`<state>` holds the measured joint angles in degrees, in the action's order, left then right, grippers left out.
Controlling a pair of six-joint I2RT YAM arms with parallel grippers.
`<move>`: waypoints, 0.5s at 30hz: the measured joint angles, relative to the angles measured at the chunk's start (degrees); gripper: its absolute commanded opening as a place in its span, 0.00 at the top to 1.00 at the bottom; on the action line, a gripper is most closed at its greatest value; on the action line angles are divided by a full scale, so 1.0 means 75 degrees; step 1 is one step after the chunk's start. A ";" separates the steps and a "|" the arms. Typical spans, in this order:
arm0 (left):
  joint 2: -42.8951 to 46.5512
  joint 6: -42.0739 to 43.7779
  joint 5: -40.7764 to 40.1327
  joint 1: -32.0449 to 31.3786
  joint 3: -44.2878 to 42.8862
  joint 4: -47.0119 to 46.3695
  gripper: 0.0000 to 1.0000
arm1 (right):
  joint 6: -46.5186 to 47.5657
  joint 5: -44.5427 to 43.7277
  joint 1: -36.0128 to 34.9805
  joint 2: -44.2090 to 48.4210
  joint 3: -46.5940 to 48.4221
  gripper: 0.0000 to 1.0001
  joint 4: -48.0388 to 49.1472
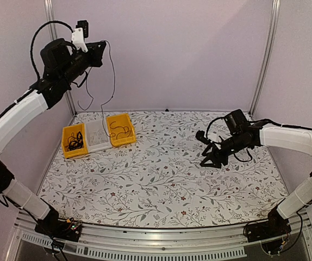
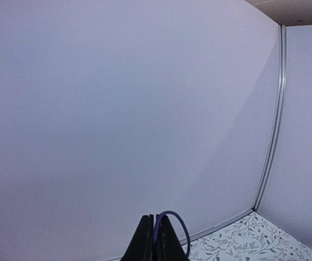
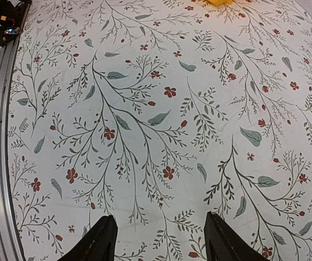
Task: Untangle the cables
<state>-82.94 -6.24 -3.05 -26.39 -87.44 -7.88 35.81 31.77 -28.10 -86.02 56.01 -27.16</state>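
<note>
Left hand [image 1: 102, 47] is up high at the far left, its fingers [image 2: 145, 242] pinched shut on one thin black cable [image 1: 113, 81] that hangs in a long loop toward three small bins on the floral counter [image 1: 161, 179]. A dark tangle [image 1: 73, 142] fills the left yellow bin [image 1: 64, 138] and a loose curl [image 1: 121, 129] lies in the right yellow bin [image 1: 132, 135]. Right hand [image 1: 212, 159] hovers low at the counter's right, spread wide and holding nothing.

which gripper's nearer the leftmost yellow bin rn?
Left. The left gripper hangs high above the leftmost yellow bin, shut on a thin cable. The right gripper sits open and low, far across on the table's right side.
</note>
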 measured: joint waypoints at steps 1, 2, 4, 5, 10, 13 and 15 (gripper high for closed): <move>-0.0140 -0.0017 0.0079 0.0067 -0.0163 0.0017 1.00 | 0.0006 -0.0003 0.0000 -0.0032 0.0000 0.41 0.0009; -0.0303 -0.0052 0.0163 0.0149 -0.0358 0.0035 1.00 | 0.0012 -0.0012 0.0000 -0.0064 0.0000 0.41 0.0023; -0.0618 -0.0102 0.0318 0.0286 -0.0726 0.0070 1.00 | 0.0029 -0.0029 0.0000 -0.0137 0.0000 0.41 0.0032; -0.0775 -0.0122 0.0379 0.0350 -0.0912 0.0087 1.00 | 0.0032 -0.0035 0.0000 -0.0154 -0.0006 0.41 0.0032; -0.1276 -0.0248 0.0659 0.0557 -0.1469 0.0178 1.00 | 0.0058 -0.0108 0.0000 -0.0227 -0.0029 0.41 0.0035; -0.1425 -0.0411 0.0906 0.0650 -0.1632 0.0189 1.00 | 0.0070 -0.0163 0.0000 -0.0289 -0.0029 0.41 0.0038; -0.1445 -0.0568 0.1183 0.0694 -0.1658 0.0181 1.00 | 0.0093 -0.0181 0.0000 -0.0358 -0.0029 0.41 0.0035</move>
<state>-93.78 -10.50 5.82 -21.19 -99.88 -6.52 36.51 30.41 -28.10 -88.71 55.79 -26.89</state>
